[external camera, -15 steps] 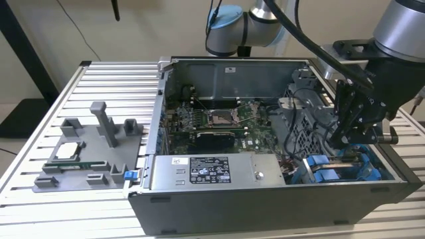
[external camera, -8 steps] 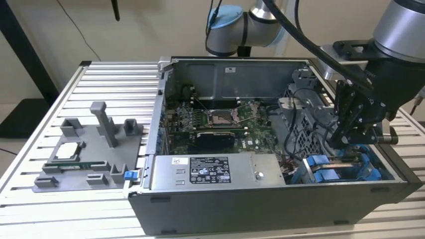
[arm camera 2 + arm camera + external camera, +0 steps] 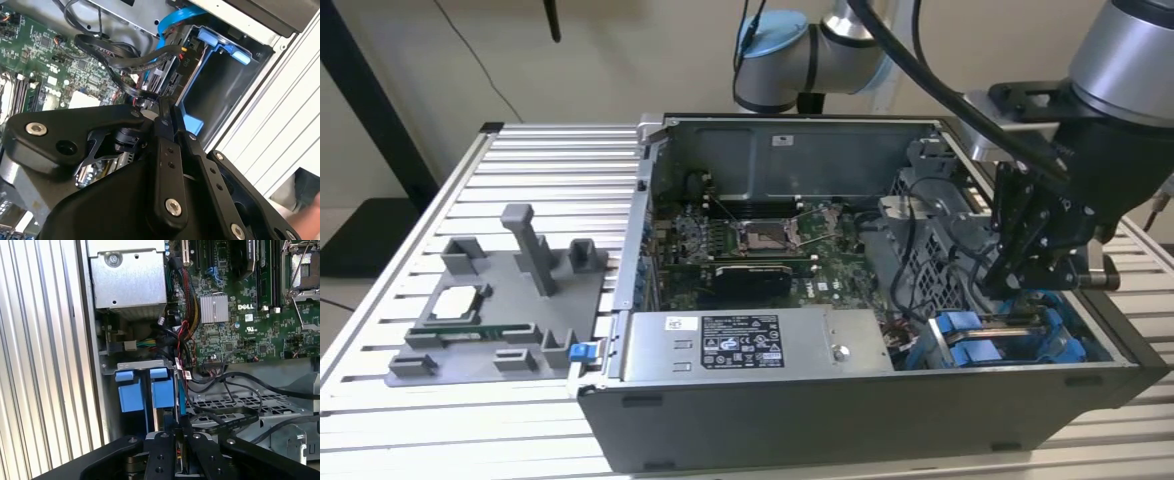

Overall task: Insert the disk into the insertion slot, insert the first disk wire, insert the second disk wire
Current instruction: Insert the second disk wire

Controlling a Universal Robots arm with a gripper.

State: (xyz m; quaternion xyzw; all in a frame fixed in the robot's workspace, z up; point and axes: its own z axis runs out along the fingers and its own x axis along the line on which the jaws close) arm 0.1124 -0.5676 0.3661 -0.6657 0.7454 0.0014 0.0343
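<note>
Hovering over the slot [image 3: 1014, 335], a grey sheet-metal bay with matte blue plastic tabs, the black tool [image 3: 1023, 268] is sitting fingers together. Ribbed aluminium surface [image 3: 480, 420] is carrying the open case [image 3: 854, 410]; beige wall behind.

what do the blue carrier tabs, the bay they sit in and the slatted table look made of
The bright blue carrier tabs look like moulded plastic: uniform colour, soft matte sheen. The grey drive bay looks like bare sheet metal, with folded edges and a dull grey finish. The ribbed silver table is probably extruded aluminium, judging by its even slots.
</note>
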